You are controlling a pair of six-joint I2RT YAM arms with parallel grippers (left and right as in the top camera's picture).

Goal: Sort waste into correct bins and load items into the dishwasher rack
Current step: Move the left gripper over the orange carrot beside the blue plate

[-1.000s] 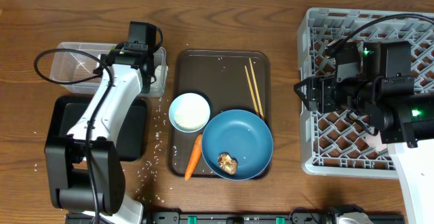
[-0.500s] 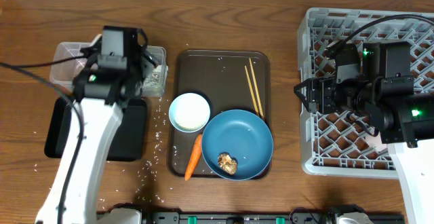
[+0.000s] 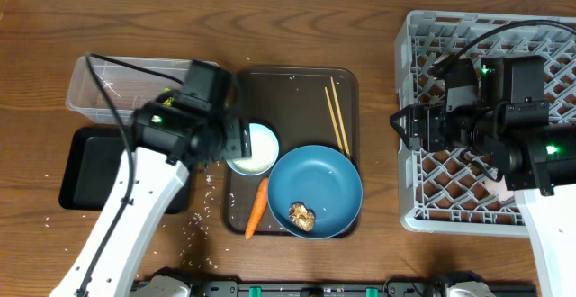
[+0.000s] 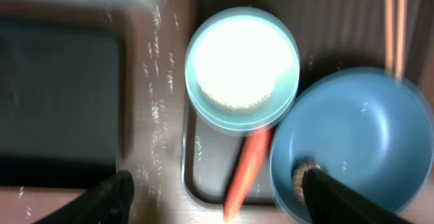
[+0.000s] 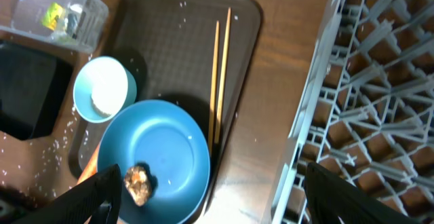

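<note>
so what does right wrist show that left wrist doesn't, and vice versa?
Right wrist only: the dishwasher rack, the wrapper lying in the clear tub, and the chopsticks at full length. Left wrist catches only a blurred stretch of them at its edge.

Left wrist only: the carrot along nearly its whole length. Right wrist gets just an orange sliver.

Both: white bowl, blue dish with the brown lump on it, black tray, scattered rice grains.
</note>
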